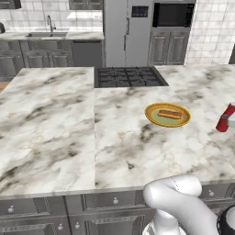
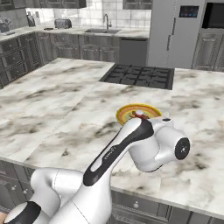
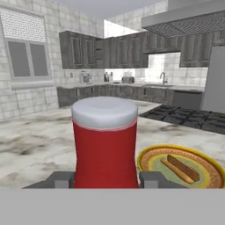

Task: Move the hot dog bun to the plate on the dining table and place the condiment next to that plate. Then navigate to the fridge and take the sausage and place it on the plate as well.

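Gripping the condiment (image 3: 105, 145), the hand (image 3: 105, 179) has its two grey finger pads (image 3: 60, 179) pressed against either side of the bottle at the bottom centre of the hand view. That bottle is a smooth red cylinder with a rounded white cap, upright in the lower middle of the frame; in the left base view it shows at the right edge, slightly tilted (image 1: 225, 117), just above the worktop. To the lower right of it in the hand view lies the plate (image 3: 151, 160), round, with a glossy yellow rim and a duller greenish centre, and the hot dog bun (image 3: 180, 169) rests on it, oblong and tan with a paler split along its length. Both sit on the dining table (image 1: 50, 124), whose white-grey veined marble runs broad and bare to the left half of the frame, down to its straight front edge. A black cooktop (image 1: 129, 77) is inset at upper centre. Behind it, at the top, stands the pale grey fridge (image 1: 126, 32).
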